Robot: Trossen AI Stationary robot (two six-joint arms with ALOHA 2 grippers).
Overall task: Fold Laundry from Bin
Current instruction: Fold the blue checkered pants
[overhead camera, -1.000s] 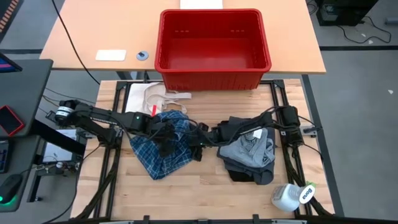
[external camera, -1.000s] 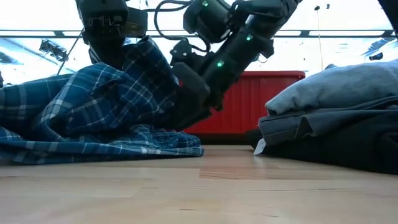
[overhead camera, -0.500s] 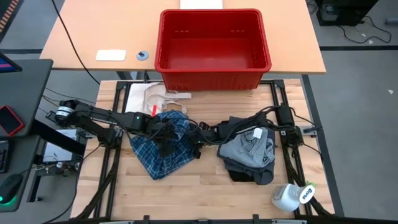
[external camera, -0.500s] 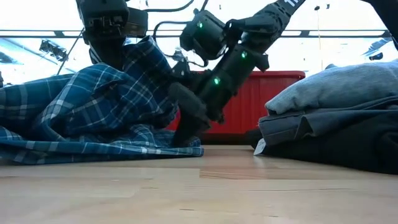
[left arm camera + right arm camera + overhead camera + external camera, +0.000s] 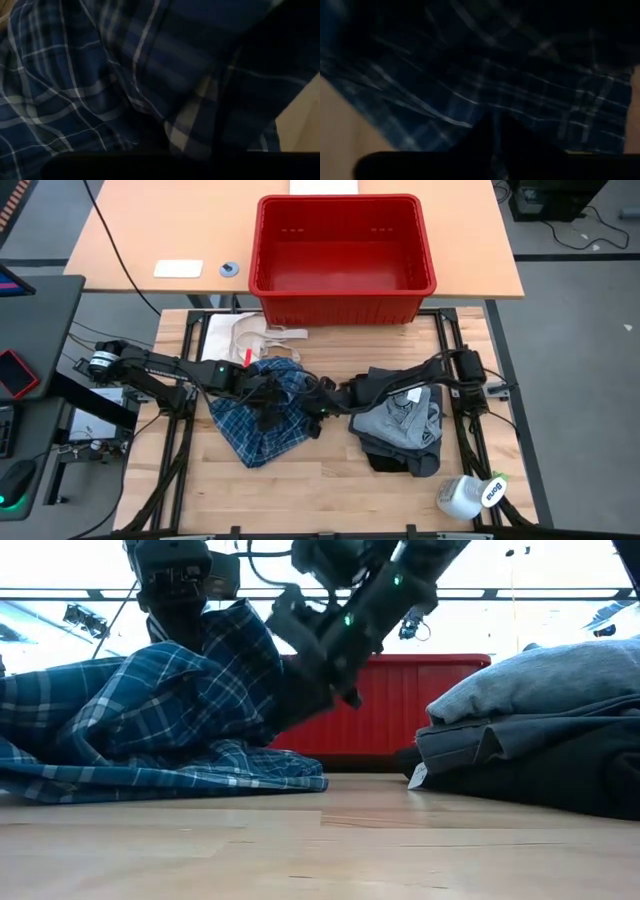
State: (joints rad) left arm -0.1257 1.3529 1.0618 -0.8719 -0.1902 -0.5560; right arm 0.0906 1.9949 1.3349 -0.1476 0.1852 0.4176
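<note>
**Plaid shirt gripped from both sides on the work table**

The plaid shirt lay bunched on the wooden table, left of centre, in front of the empty red bin. The left gripper was clamped on the shirt's upper folds, lifting a peak of cloth. The right gripper was pinched narrow on the shirt's right edge. A stack of folded garments, light grey over darker ones, sat to the right, apart from the shirt. A cream cloth lay behind the shirt, and a white bottle rested at the table's near right corner.
</note>
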